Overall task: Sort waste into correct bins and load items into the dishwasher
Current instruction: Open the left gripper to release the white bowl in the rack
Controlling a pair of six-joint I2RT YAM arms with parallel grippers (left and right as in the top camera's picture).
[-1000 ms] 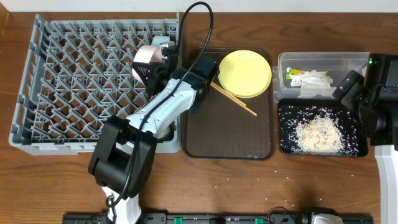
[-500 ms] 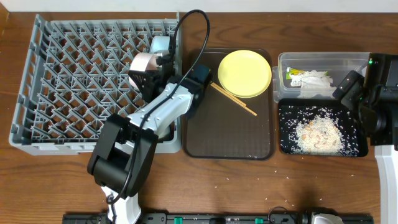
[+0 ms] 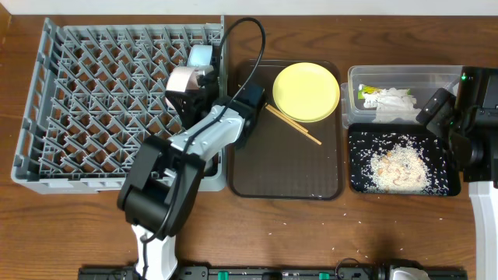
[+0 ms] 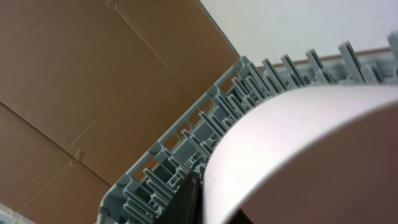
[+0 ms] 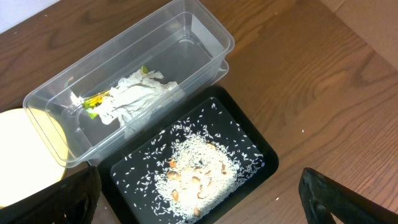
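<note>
When we checked the overhead view, the left end effector (image 3: 196, 87) was clamped shut on the white bowl (image 3: 184, 80). It held the bowl tipped on edge over the right side of the dish rack (image 3: 93, 101), we guessed so it could slot between the pegs. A light blue bowl (image 3: 201, 56) sat just behind it against the rack's right wall, so that looked like the main thing in the way. On the brown tray (image 3: 284, 163) next door sat the yellow plate (image 3: 306, 91), with the chopsticks (image 3: 294, 126) lying against its rim. The right arm (image 3: 467, 132) was parked far right by the clear tub (image 3: 405, 75) and black tray (image 3: 352, 155), well clear of the rack.

From the left wrist, the bowl's pale curve filled the lower right of the frame, with rack pegs (image 4: 249, 81) poking up behind it. We couldn't really make out the fingers there.

From the right wrist, the right end effector (image 5: 199, 202) hung wide open and empty above the bins. The crumpled paper (image 5: 134, 96) and wrapper (image 5: 93, 102) were in the tub. The rice (image 5: 193, 171) was in the black tray, which touched the tub. So sorting looked done to us.
</note>
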